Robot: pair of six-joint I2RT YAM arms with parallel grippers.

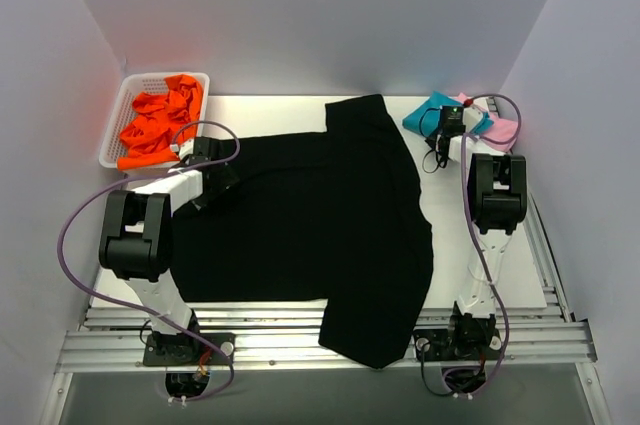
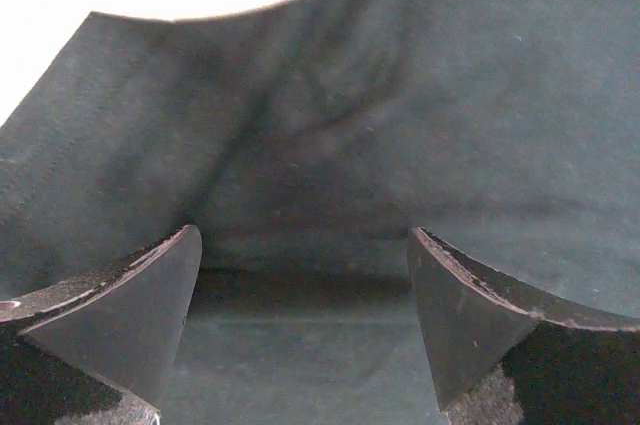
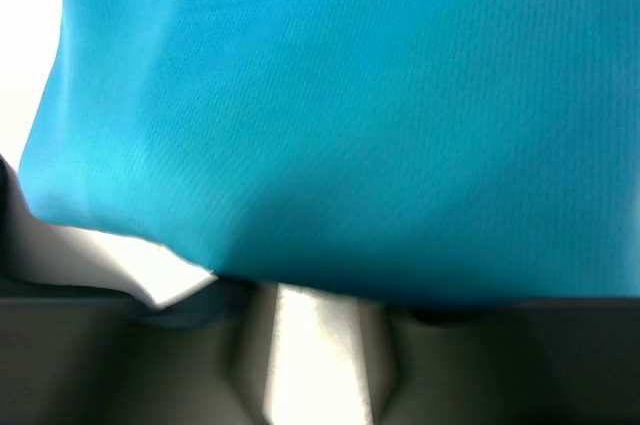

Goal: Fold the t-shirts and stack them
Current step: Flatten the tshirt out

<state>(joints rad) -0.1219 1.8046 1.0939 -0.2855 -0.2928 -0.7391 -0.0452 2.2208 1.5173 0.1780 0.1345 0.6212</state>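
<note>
A large black t-shirt [image 1: 310, 225] lies spread flat over the middle of the table, one sleeve hanging past the near edge. My left gripper [image 1: 222, 188] sits low over the far corner of the shirt's hem. In the left wrist view the gripper [image 2: 300, 240] is open, with black cloth [image 2: 400, 125] lying under the wide gap and nothing pinched. A folded teal t-shirt [image 1: 425, 113] and a pink t-shirt [image 1: 500, 128] lie at the far right corner. My right gripper [image 1: 447, 120] rests on the teal one. Teal cloth [image 3: 350, 95] fills the right wrist view down to the blurred fingertips [image 3: 315, 290], which stand barely apart.
A white basket [image 1: 118, 120] holding orange cloth [image 1: 160, 125] stands at the far left corner. White walls close in on three sides. Metal rails [image 1: 320, 345] run along the near edge by the arm bases.
</note>
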